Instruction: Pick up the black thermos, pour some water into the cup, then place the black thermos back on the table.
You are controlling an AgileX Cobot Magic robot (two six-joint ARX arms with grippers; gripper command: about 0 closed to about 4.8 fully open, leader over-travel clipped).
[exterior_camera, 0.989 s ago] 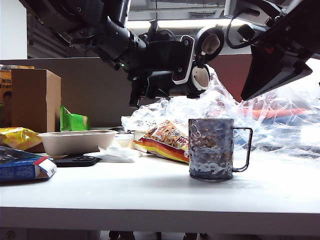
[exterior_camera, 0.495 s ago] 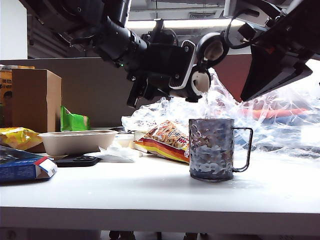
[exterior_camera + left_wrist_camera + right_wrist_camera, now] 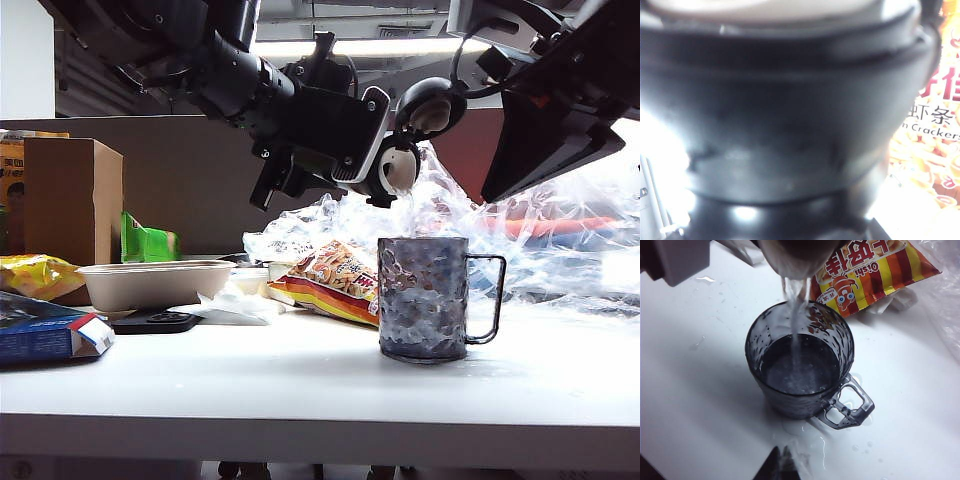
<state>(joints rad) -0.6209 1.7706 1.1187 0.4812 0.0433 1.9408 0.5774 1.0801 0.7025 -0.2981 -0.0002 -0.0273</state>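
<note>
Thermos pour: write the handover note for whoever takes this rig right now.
Left claw: clamped on the black thermos, tipped nearly level above the cup, lid flipped open.
Right claw: shut, empty, hanging above the table near the cup.
Done: thermos lifted; water streaming into the cup, partly filled. Droplets lie on the table around the cup.
Left: stop pouring, right the thermos, set it on the table.
</note>
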